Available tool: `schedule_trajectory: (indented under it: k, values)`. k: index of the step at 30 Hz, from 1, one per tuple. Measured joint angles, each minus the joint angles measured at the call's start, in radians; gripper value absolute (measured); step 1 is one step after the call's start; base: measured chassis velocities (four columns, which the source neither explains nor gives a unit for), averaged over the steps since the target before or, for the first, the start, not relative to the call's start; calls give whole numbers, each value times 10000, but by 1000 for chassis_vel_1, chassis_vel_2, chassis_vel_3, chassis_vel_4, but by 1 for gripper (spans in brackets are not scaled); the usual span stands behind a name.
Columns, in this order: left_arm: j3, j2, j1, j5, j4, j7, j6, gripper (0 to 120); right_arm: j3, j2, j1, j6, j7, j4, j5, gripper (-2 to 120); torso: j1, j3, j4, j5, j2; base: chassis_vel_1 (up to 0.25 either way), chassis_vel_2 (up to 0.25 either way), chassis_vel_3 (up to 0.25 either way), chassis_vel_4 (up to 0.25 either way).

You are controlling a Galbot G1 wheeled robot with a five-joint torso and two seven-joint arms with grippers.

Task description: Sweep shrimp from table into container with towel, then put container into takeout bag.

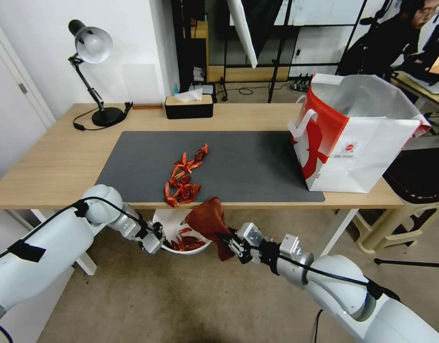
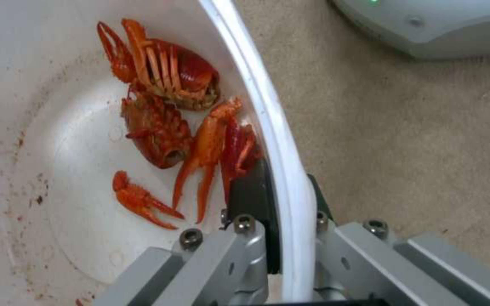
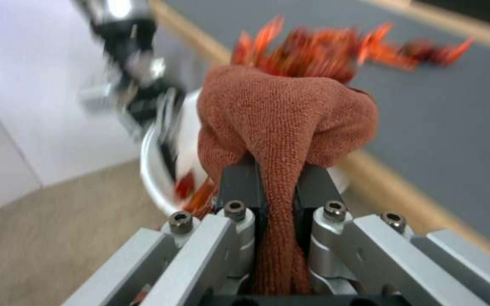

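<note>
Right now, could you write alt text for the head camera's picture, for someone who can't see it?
The left hand holds a white bowl below the table's near edge, while the right hand grips a brown towel beside it. Some shrimp remain on the grey mat; a takeout bag stands at the right.

From my head view, the container (image 1: 174,224) sits half hidden under the table (image 1: 53,162) edge and behind the towel (image 1: 207,221). My right wrist view blurs the shrimp (image 3: 336,53) and left gripper (image 3: 137,97); I cannot count pieces.
</note>
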Motion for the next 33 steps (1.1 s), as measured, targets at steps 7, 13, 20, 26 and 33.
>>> schedule_trajectory:
  k: [7,13,20,26,33]
  values:
    - [-224,111,315,25,-96,-7,-12,0,664,-55,1290,320,185,139,1701,5,0,0,2,-2,0,0,0,0,0]
    - [-416,186,548,52,-99,-9,-44,0,205,433,3751,1094,1112,-1720,3279,5,-1,0,1,-1,0,0,0,0,0]
    - [-676,454,778,53,-183,34,-76,0,-656,1508,6190,1334,1480,-4926,3249,5,2,2,3,2,-1,0,0,0,0]
    - [-913,603,1005,54,-206,200,-139,0,-1625,2490,7370,1168,1787,-7113,2213,5,1,0,3,-2,-1,0,0,0,0]
    - [-1029,604,1123,50,-226,222,-203,0,-1995,3116,8011,1054,2132,-8451,1805,5,0,0,1,-2,-1,0,0,0,0]
